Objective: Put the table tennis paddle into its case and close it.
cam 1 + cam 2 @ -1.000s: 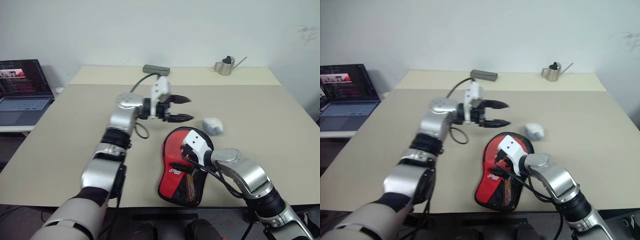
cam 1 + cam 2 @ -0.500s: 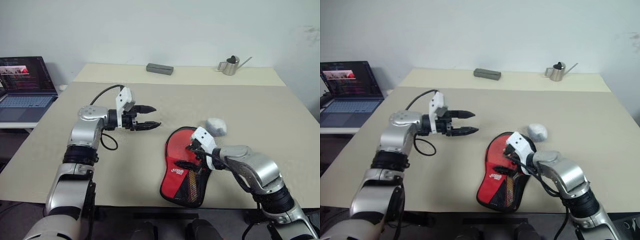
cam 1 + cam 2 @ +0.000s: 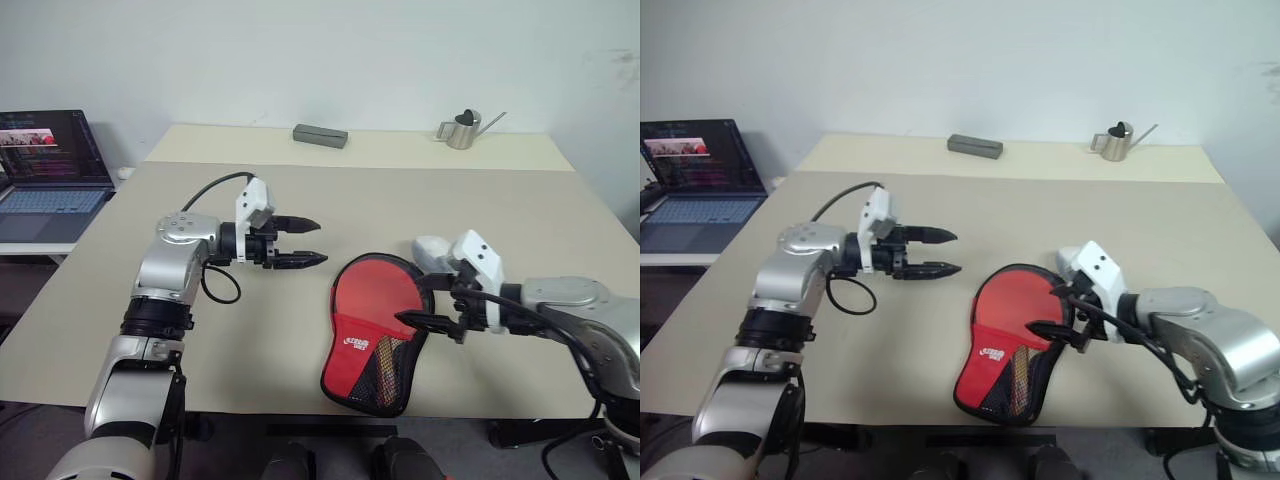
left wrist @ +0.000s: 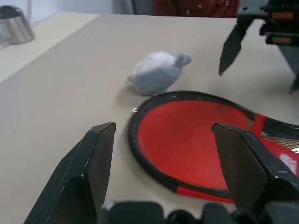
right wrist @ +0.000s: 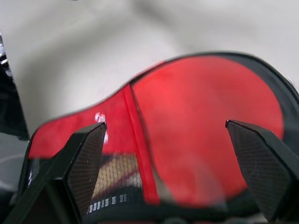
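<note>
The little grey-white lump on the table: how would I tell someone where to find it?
Start at the big beige table and find the red and black case lying near its front edge. Just past the case's round end, on the robot's right, sits the small grey-white pouch. It is soft, pale and rounded, unlike the flat case and the far metal watering can.

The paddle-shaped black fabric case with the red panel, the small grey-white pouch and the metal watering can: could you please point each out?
case [image 3: 372, 295]: left eye view, on its round red panel.
pouch [image 4: 156, 73]: left wrist view, on its body.
watering can [image 3: 461, 131]: left eye view, on its metal body.
</note>
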Available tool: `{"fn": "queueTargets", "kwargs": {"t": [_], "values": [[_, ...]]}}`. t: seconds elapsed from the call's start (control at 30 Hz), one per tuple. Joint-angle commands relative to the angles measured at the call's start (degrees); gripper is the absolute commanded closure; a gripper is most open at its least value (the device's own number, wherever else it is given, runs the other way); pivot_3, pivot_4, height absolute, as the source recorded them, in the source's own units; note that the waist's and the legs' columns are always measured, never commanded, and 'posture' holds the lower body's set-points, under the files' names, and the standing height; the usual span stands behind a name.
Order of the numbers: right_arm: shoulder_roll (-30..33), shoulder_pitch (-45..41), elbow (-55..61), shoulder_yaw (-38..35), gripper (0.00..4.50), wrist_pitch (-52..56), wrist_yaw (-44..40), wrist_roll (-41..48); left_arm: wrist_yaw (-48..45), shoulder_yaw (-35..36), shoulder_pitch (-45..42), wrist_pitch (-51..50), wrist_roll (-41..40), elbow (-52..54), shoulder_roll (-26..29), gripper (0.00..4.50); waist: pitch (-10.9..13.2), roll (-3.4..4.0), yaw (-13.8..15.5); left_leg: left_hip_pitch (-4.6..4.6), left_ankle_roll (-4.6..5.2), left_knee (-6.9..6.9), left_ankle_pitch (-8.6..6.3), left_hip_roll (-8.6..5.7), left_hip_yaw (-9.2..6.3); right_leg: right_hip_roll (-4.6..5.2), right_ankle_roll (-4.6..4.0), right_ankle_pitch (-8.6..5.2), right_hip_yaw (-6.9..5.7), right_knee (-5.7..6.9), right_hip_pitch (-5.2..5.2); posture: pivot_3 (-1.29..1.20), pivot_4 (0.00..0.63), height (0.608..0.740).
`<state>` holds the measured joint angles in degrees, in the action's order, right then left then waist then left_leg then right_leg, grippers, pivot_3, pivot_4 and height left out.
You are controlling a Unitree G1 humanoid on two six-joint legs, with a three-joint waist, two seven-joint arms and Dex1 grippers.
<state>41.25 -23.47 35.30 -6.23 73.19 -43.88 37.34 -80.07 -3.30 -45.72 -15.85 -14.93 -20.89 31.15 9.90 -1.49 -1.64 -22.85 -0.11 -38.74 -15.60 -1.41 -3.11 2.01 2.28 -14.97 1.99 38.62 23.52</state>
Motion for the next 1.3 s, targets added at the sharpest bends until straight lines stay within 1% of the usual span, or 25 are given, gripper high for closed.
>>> {"fn": "queueTargets", "kwargs": {"t": [0.03, 0.2, 0.23, 0.33, 0.37, 0.4, 0.53, 0.67, 0.9, 1.03, 1.17, 1.3], "values": [[2.8, 1.1, 2.4, -7.5, 0.00, 0.6, -1.9, 5.3, -3.0, -2.7, -2.4, 1.6, -0.1, -0.8, -1.1, 0.93, 0.0, -0.01, 0.0, 0.00, 0.00, 0.00, 0.00, 0.00, 0.01, 0.00, 0.00, 0.00, 0.01, 0.01, 0.00, 0.00, 0.150, 0.740], [6.1, 3.7, 2.9, -13.1, 0.00, 0.3, -1.6, 9.0, -3.8, -6.6, -4.2, 5.0, 2.3, -5.2, -3.4, 0.93, 0.0, -0.03, 0.0, 0.01, 0.01, 0.00, 0.00, 0.00, 0.03, -0.01, 0.00, 0.00, 0.01, -0.01, -0.03, 0.00, 0.150, 0.740], [7.4, 5.2, 3.4, -14.1, 0.00, -0.2, -2.5, 9.7, -2.9, -7.4, -4.6, 6.3, 3.5, -6.5, -3.9, 0.93, 0.0, -0.04, 0.0, 0.02, 0.01, 0.00, -0.01, 0.00, 0.05, -0.02, 0.00, 0.00, 0.02, 0.00, -0.03, 0.00, 0.150, 0.740], [10.6, 8.6, 4.6, -16.0, 0.00, -1.3, -4.4, 11.3, -2.1, -8.8, -5.1, 9.1, 5.5, -8.8, -4.9, 0.41, 0.1, -0.08, 0.0, 0.00, 0.02, 0.01, -0.01, 0.00, 0.03, -0.03, 0.01, -0.01, 0.01, -0.02, -0.03, 0.00, 0.150, 0.740], [11.2, 9.3, 4.7, -16.7, 0.00, -1.5, -4.5, 11.8, -2.3, -8.7, -5.0, 9.0, 5.1, -8.8, -5.4, 0.09, 0.1, -0.07, 0.0, 0.00, 0.02, 0.01, -0.01, 0.01, 0.05, -0.04, 0.01, -0.01, 0.02, -0.02, -0.03, 0.00, 0.150, 0.740], [12.0, 10.0, 4.7, -17.3, 0.00, -1.9, -4.5, 12.0, -2.1, -8.8, -5.0, 9.5, 5.2, -9.0, -5.9, 0.04, 0.1, -0.09, 0.1, 0.00, 0.02, 0.01, -0.01, 0.01, 0.06, -0.04, 0.01, -0.01, 0.03, -0.02, -0.03, 0.00, 0.150, 0.740], [14.7, 12.3, 4.1, -17.6, 0.00, -4.4, -3.2, 10.2, -0.3, -8.4, -5.1, 10.5, 5.0, -9.2, -8.3, 0.04, 0.1, -0.10, 0.2, 0.00, 0.02, -0.01, -0.01, 0.00, 0.05, -0.02, 0.02, -0.01, 0.02, -0.04, -0.06, 0.00, 0.150, 0.740], [14.0, 12.3, 2.5, -15.6, 0.00, -6.3, 0.5, 8.4, 0.6, -10.2, -4.2, 12.2, 5.9, -8.9, -11.9, 0.04, 0.1, -0.11, 0.2, 0.01, 0.02, -0.01, -0.01, 0.01, 0.05, -0.03, 0.02, -0.01, 0.03, -0.03, -0.06, 0.00, 0.150, 0.740], [12.8, 12.1, 3.0, -15.9, 0.00, -6.2, 3.9, 10.1, 1.0, -14.2, -2.4, 13.9, 8.5, -9.3, -14.9, 0.04, 0.1, -0.11, 0.2, 0.02, 0.02, 0.00, -0.01, 0.01, 0.05, -0.04, 0.02, -0.01, 0.05, -0.03, -0.06, 0.00, 0.150, 0.740], [11.6, 11.3, 2.7, -16.9, 0.00, -5.2, 6.6, 11.1, 3.4, -15.7, -2.7, 15.5, 10.9, -13.5, -17.3, 0.04, 0.1, -0.13, 0.4, 0.01, 0.02, -0.01, -0.01, -0.02, 0.05, -0.03, 0.02, -0.01, 0.05, -0.05, -0.09, 0.00, 0.150, 0.740], [12.5, 10.8, 1.9, -18.0, 0.00, -5.0, 7.0, 12.6, 5.8, -16.6, -4.5, 17.7, 13.6, -20.4, -19.0, 0.04, 0.1, -0.13, 0.3, 0.02, 0.03, -0.01, -0.01, -0.01, 0.04, -0.05, 0.02, -0.01, 0.04, -0.04, -0.09, 0.00, 0.150, 0.740], [14.0, 8.3, -0.9, -17.3, 0.00, -6.4, 7.6, 11.3, 9.2, -16.9, -6.7, 21.0, 16.6, -27.7, -20.2, 0.04, 0.1, -0.13, 0.4, 0.06, 0.03, -0.03, -0.01, -0.03, 0.05, -0.10, 0.04, -0.01, 0.01, -0.06, -0.15, 0.00, 0.150, 0.740]]}}
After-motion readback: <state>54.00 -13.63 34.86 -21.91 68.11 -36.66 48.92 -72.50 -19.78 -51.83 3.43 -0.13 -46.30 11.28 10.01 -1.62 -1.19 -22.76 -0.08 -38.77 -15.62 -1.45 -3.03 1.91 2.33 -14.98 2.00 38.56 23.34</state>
